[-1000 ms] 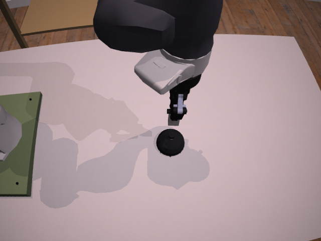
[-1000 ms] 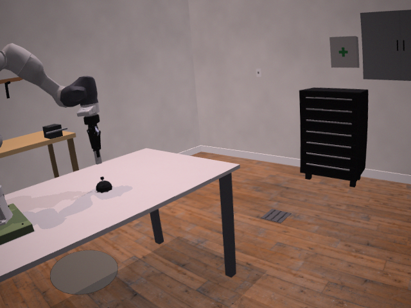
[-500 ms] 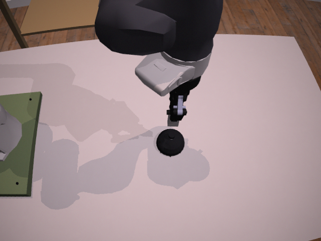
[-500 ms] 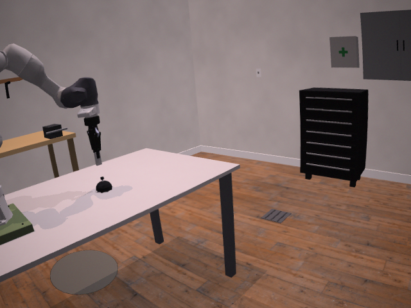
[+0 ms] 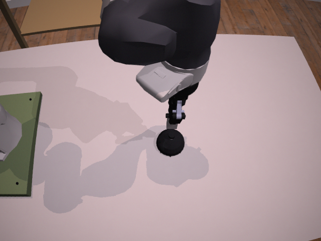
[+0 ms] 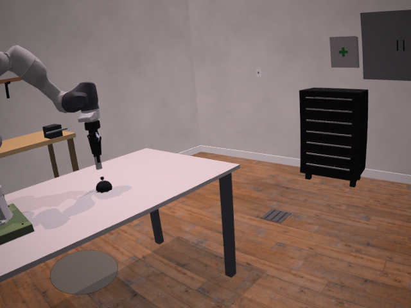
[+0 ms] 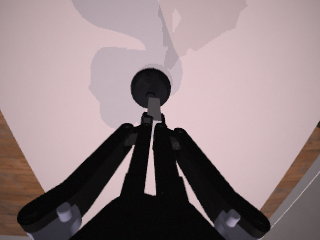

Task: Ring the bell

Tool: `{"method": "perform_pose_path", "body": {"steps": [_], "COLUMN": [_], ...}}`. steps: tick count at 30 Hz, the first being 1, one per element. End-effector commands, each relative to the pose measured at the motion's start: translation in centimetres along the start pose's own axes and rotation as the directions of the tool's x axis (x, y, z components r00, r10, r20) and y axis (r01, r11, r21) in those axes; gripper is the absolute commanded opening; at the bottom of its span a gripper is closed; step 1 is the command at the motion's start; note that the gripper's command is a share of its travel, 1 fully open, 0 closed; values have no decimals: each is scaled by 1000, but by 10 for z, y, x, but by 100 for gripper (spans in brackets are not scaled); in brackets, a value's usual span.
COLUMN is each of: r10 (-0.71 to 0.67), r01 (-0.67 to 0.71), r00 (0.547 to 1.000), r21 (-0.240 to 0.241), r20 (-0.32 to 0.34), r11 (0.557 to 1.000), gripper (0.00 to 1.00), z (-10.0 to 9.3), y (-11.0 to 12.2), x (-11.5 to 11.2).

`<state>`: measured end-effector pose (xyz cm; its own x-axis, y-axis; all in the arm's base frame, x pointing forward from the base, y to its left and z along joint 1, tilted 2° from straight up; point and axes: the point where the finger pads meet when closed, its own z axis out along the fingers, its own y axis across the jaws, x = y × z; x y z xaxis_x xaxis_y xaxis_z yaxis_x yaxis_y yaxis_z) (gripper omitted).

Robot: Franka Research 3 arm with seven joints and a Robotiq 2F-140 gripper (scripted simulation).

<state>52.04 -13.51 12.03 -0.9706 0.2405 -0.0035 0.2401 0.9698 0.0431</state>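
- Black bell (image 5: 170,142) stands on the pale table (image 5: 246,129), near its centre.
- Gripper (image 6: 98,165), fully closed and holding nothing, hangs above the bell, toward its 12 o'clock side in the top view.
- A green cross marks a wall cabinet (image 6: 344,52); no readable writing.

1. Air shows between the shut, empty gripper (image 6: 98,166) and the bell (image 6: 103,187) below it; nothing stands between them.
2. The table (image 5: 246,129) around the bell carries only shadow on every side; approach is free there.
3. A green base plate (image 5: 33,145) lies well apart at the table's edge; it blocks that side only.
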Motion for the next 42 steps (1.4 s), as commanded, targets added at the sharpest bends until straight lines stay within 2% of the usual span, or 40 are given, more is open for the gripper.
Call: {"method": "perform_pose_path", "body": {"steps": [1, 21, 42], "r10": [18, 18, 18], "r01": [-18, -18, -18], "r00": [1000, 1000, 1000], "r21": [5, 5, 5], "r20": [9, 9, 9], "r11": [1000, 1000, 1000], "gripper": [0, 0, 0], "z": [6, 32, 35], "y": [-1, 2, 3], "x": [-3, -4, -4]}}
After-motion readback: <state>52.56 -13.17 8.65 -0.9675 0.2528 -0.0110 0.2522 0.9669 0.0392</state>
